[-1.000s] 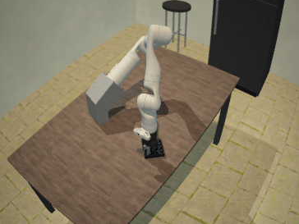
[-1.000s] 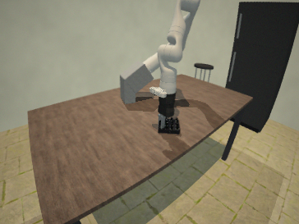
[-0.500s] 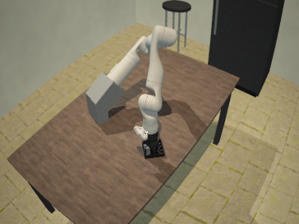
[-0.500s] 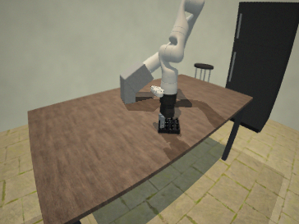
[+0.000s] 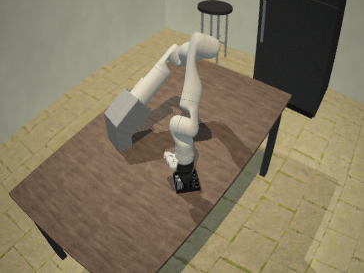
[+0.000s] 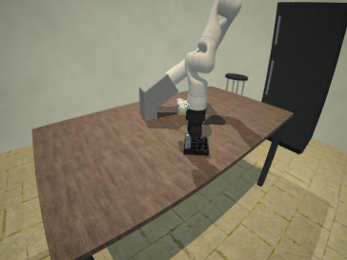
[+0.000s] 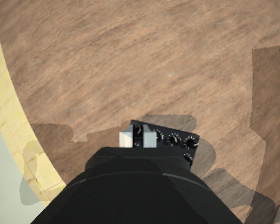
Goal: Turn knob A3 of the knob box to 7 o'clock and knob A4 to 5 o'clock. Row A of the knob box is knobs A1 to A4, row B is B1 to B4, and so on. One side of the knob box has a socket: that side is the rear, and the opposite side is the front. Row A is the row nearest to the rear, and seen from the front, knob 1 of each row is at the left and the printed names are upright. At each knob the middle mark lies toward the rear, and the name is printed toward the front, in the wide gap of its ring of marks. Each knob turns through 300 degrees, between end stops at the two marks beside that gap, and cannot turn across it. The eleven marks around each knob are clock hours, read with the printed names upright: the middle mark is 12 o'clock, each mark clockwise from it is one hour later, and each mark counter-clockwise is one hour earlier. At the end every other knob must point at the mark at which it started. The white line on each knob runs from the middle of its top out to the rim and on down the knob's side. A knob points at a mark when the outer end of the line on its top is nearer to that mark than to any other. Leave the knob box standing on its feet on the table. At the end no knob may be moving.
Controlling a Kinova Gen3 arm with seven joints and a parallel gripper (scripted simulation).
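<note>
Where the knob box (image 5: 187, 182) sits, near the table's (image 5: 90, 201) right edge, close to the front of the robot's base, the gripper (image 7: 140, 138) stands straight above it, pointing down, fingers at one corner of the box. The wrist view shows two pale fingertips close together on a knob there; which knob can't be told. The gripper is narrowed and appears to pinch that knob. A few other knobs (image 7: 171, 140) show beside it. No labels or writing readable; too small.
</note>
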